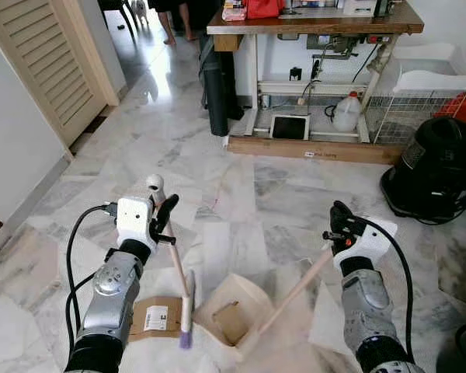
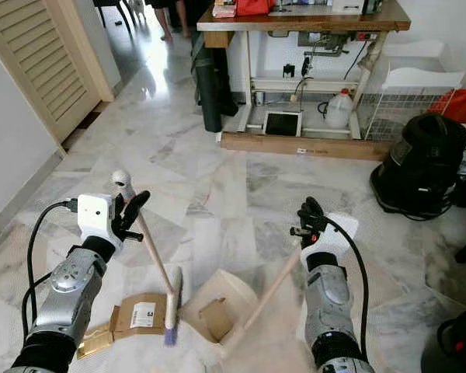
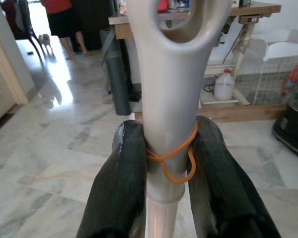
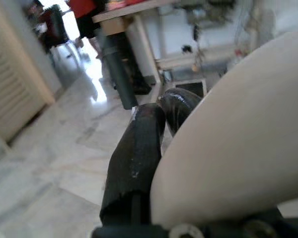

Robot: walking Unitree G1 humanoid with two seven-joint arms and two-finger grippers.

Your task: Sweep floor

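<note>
The left gripper [image 1: 165,220] is clamped on the pale grey plastic grip of a long-handled broom [image 1: 183,294] — in the left wrist view its two black fingers [image 3: 118,193] squeeze the handle from both sides, just under the hanging loop, with an orange rubber band [image 3: 175,159] wound round the handle between them. From that grip the light wooden shaft slants down to a narrow brush head with purple-tipped bristles resting on the white-and-grey marble floor [image 1: 241,194]. Just beside the bristles lies a flat scrap of brown cardboard with a white label [image 1: 157,317], touching or nearly touching the brush head. The right gripper [image 1: 339,223] holds the long wooden handle of a cream plastic dustpan [image 1: 233,315]; its fingers [image 4: 139,158] are closed tight against the pale handle in the right wrist view. The pan sits on the floor between the two arms, mouth toward the broom, with a smaller piece of brown cardboard [image 1: 230,321] lying inside it. Further out stands a wooden-topped sewing table [image 1: 318,23] with a white plastic jug [image 1: 346,113] beneath, a black round vacuum cleaner [image 1: 433,167] off to the right, and a cream louvred door [image 1: 50,66] on the left — a person's bare legs [image 1: 177,22] show far back.
</note>
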